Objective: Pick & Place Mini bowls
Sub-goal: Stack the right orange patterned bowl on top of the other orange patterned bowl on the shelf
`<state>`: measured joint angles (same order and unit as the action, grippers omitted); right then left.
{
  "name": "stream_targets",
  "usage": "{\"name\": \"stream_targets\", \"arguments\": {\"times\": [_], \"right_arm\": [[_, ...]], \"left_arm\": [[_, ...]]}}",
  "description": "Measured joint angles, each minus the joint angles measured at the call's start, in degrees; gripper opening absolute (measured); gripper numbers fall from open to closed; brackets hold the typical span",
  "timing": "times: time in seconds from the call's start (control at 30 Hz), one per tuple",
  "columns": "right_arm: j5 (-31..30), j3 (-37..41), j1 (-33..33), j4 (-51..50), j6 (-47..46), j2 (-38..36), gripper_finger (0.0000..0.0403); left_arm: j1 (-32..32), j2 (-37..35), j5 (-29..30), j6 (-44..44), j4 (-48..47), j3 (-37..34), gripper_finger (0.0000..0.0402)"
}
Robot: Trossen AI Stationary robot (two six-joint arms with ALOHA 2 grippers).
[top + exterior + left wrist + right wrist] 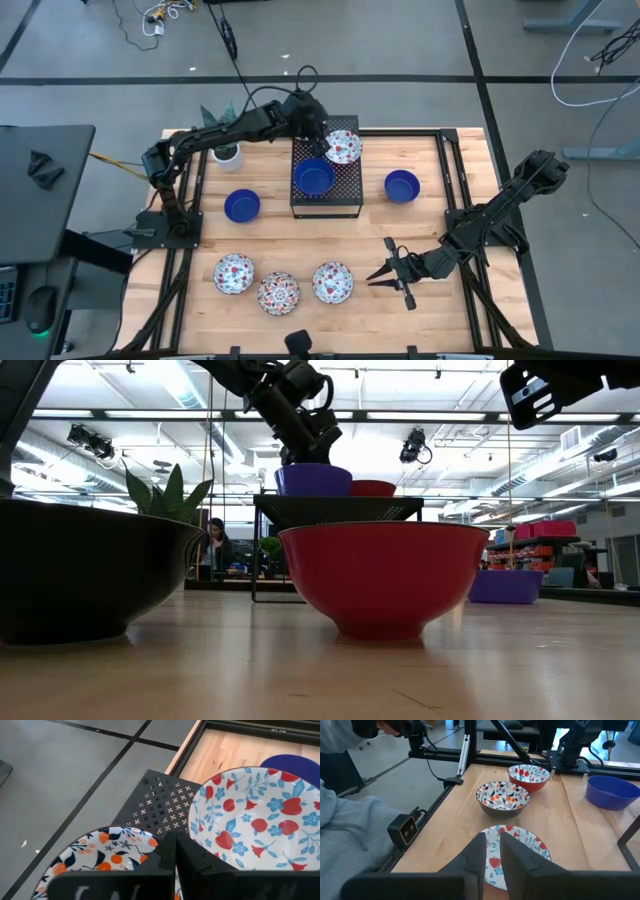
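My left gripper [318, 128] is over the far edge of the black perforated box [325, 200], shut on a white bowl with an orange-and-blue pattern [95, 855]. A red-and-blue floral bowl [343, 147] and a cobalt blue bowl [314, 177] rest on the box top. Two more blue bowls [241, 205] [402, 185] sit on the table beside the box. Three floral bowls [233, 272] [278, 293] [333, 282] sit in a row near the front edge. My right gripper [378, 276] is open by a narrow gap just right of that row and touches nothing. My left gripper holds the orange-patterned bowl by its rim [154, 840], which runs in between the two closed fingers [192, 860]. The fingers hide the exact place of contact. The bowl reaches out past the box's far edge, its opening up.
A small white plant pot [228, 152] stands at the far left beside the left arm. Black frame rails [445, 175] run along the table's sides. A person's grey sleeve [350, 830] shows at the front edge. Bare wood lies between the box and the front row.
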<state>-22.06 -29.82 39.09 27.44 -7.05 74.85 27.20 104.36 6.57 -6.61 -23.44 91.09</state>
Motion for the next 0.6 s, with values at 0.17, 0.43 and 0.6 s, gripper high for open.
{"name": "stream_targets", "arguments": {"times": [0.17,0.43,0.6], "right_arm": [[0.0,0.0,0.0,0.0,0.0,0.0,0.0056],[0.0,0.0,0.0,0.0,0.0,0.0,0.0056],[0.0,0.0,0.0,0.0,0.0,0.0,0.0056]], "left_arm": [[0.3,0.0,0.0,0.0,-0.1,0.0,0.0007],[0.3,0.0,0.0,0.0,-0.5,0.0,0.0004],[0.3,0.0,-0.7,0.0,-0.5,0.0,0.0008]]}}
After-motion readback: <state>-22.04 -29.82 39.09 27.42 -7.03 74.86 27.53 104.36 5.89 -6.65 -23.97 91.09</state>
